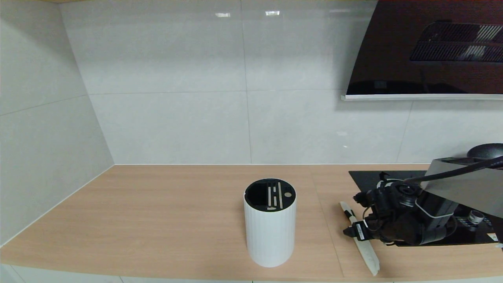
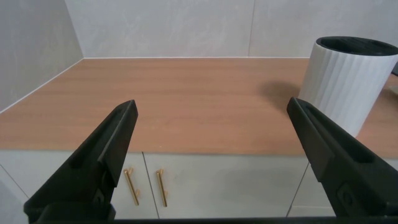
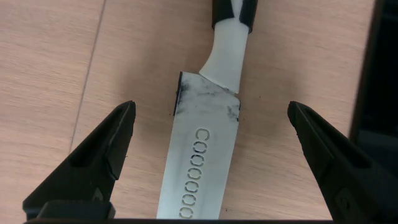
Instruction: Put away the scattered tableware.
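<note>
Knife (image 3: 202, 143) flat on counter (image 1: 177, 204), right pincer (image 3: 209, 112) spread above it, left pincer (image 2: 211, 106) apart

We see bright overhead light: two lamp glints (image 1: 272, 13) on the tiled wall (image 1: 169, 78), upper centre of the head view. The glossy range hood (image 1: 416, 59) carries dim reflections. The knife block (image 2: 346, 78) casts a soft shadow on the table (image 2: 186, 99). Wall seams bow near the left edge.
</note>
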